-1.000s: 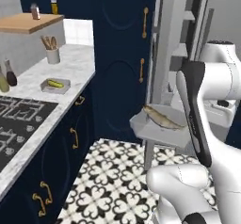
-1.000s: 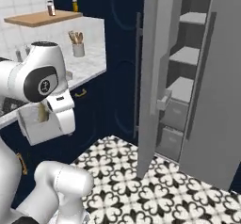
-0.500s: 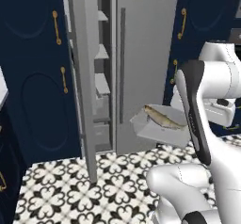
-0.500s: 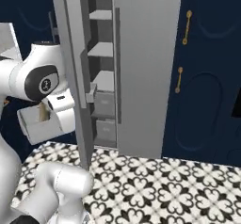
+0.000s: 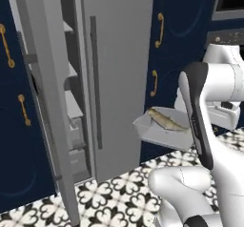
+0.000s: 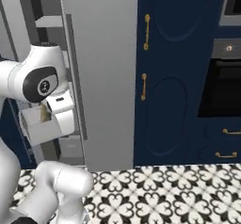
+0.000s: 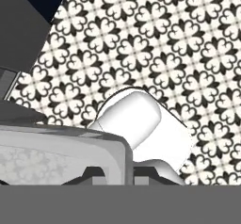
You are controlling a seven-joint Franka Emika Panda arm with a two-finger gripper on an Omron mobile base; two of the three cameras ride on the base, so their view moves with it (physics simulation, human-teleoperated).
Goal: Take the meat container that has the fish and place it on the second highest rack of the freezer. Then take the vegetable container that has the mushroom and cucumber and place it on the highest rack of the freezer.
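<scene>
- Left base view: I see the meat container (image 5: 162,129), a pale tray, held out in front of the arm at about mid-height, with the fish (image 5: 167,119) lying loose on top. It hangs just right of the freezer (image 5: 114,73), facing the shut right door rather than the open left side. The pale racks (image 5: 71,69) show through the gap beside the swung-out left door (image 5: 45,97). My worry here: if I reach straight ahead, the tray hits the shut door, and a knock could slide the fish off.
- Right base view: the tray (image 6: 40,124) sits low against the arm's own body, and the freezer's open side lies behind the arm, partly hidden. The second highest rack stands well above the tray, I judge, so I need a tall lift. Tilting during that lift could tip the fish out.
- Hand view: the tray's rim (image 7: 61,143) crosses the lower frame over patterned floor (image 7: 155,44). The gripper's tips show on either side of it, so I take the claw as clenched on the tray's edge. A one-sided edge grip may let it sag or twist.
</scene>
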